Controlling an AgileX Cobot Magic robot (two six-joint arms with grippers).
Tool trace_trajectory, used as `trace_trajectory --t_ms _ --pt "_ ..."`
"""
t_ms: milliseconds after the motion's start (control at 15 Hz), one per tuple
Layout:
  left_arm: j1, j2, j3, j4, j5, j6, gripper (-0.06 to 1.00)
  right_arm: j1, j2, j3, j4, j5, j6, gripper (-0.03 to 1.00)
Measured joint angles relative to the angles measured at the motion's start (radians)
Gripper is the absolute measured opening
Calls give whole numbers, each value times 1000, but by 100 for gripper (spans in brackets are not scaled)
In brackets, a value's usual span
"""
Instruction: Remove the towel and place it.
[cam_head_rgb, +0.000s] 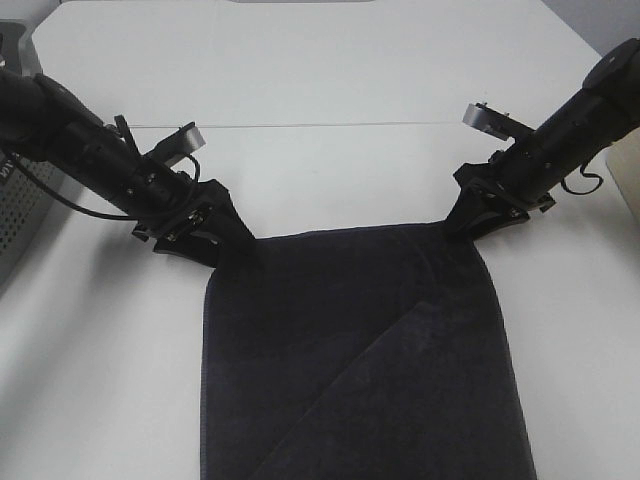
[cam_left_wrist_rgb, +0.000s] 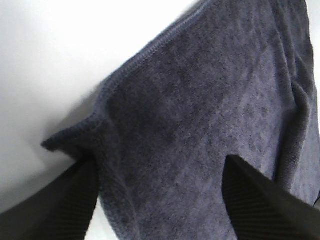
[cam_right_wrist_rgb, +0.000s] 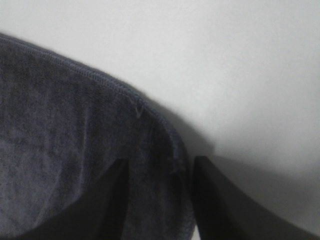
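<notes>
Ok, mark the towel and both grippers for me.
towel (cam_head_rgb: 360, 360), exterior high view, flat middle of the cloth.
left gripper (cam_head_rgb: 232, 248), exterior high view, between its fingertips at a far towel corner.
right gripper (cam_head_rgb: 468, 222), exterior high view, between its fingertips at the other far corner.

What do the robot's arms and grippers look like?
Both arms are black, roughly cylindrical tubes. The left arm has a loose black cable looping under it. The right arm has a small black cable loop near the wrist. Each wrist carries a grey metal bracket. The left gripper and right gripper are black, with wedge-shaped fingers whose pads are finely ribbed.
</notes>
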Motion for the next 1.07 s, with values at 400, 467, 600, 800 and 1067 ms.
trace_trajectory --t_ms 400,467,600,800,1067 --pt "-3 2 -1 99 -64 -112 20 0 3 0 -11 -65 4 1" --pt "-3 2 -1 106 -79 -125 12 0 3 0 -11 -68 4 1" --pt "-3 3 -1 107 -100 -134 1 0 3 0 -15 -88 4 1" --pt "-3 3 -1 108 -106 -125 0 2 3 0 -24 -91 4 1" --pt "-6 17 -76 146 -155 -82 0 2 2 0 -19 -135 4 1"
